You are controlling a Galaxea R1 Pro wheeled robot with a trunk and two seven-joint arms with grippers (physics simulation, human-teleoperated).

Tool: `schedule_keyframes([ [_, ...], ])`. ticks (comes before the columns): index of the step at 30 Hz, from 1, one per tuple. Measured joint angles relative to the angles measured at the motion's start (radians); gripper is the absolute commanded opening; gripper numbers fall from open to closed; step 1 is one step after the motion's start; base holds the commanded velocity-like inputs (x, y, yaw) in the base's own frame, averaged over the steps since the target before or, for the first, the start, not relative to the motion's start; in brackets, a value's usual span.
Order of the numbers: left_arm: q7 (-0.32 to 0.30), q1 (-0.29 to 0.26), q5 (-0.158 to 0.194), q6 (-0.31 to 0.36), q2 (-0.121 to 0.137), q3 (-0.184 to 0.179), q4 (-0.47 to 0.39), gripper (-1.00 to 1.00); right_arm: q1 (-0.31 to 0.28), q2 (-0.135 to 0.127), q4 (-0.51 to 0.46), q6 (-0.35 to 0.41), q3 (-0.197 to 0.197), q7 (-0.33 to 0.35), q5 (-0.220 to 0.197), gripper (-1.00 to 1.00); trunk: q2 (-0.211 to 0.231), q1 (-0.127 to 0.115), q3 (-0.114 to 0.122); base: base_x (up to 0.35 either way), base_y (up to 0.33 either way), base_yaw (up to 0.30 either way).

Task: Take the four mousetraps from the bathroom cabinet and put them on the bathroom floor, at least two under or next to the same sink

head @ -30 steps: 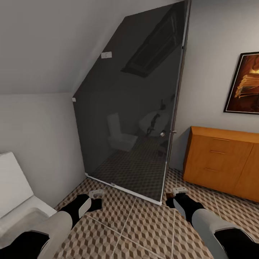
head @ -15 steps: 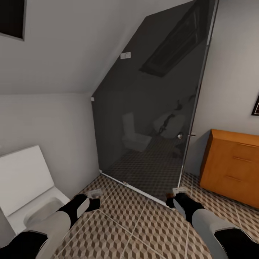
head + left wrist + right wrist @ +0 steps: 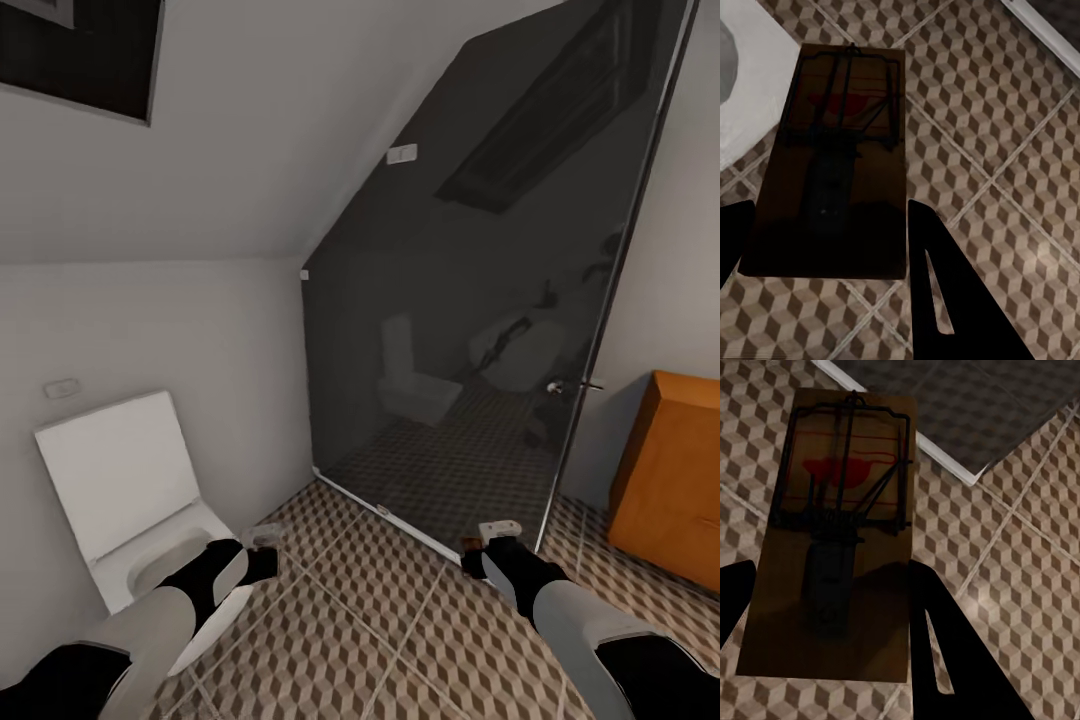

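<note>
Arms low and forward over the bathroom floor [image 3: 380, 640], each tool [image 3: 262, 541] [image 3: 487, 540] pinching a mousetrap [image 3: 832, 165] [image 3: 840, 532].

White toilet [image 3: 130, 500] lid up, dark glass shower screen [image 3: 480, 330], skylight [image 3: 80, 50]

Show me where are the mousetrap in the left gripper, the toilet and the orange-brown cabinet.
mousetrap in the left gripper [image 3: 832, 161], left wrist view, on the middle of its wooden base.
toilet [image 3: 120, 480], head view, on its raised white lid.
cabinet [image 3: 672, 470], head view, on its orange-brown side panel.
</note>
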Motion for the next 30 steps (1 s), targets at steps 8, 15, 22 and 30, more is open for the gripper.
schedule_keyframes([
  [8, -0.001, -0.001, 0.0, -0.005, 0.006, 0.0, 0.001, -1.0, 0.0, 0.0, 0.0, 0.0, 0.0, 0.0, 0.0, -1.0, 0.0, 0.0, 0.0, 0.0, 0.0, 0.277],
  [15, -0.001, -0.001, 0.0, -0.005, 0.006, 0.0, 0.001, -1.0, 0.0, 0.0, 0.0, 0.0, 0.0, 0.0, 0.0, -1.0, 0.0, 0.0, 0.0, 0.0, 0.0, 0.277],
  [22, -0.001, -0.001, 0.0, -0.005, 0.006, 0.0, 0.001, -1.0, 0.0, 0.0, 0.0, 0.0, 0.0, 0.0, 0.0, -1.0, 0.0, 0.0, 0.0, 0.0, 0.0, 0.277],
  [30, -0.002, -0.001, 0.0, -0.005, 0.006, 0.0, 0.001, -1.0, 0.0, 0.0, 0.0, 0.0, 0.0, 0.0, 0.0, -1.0, 0.0, 0.0, 0.0, 0.0, 0.0, 0.277],
])
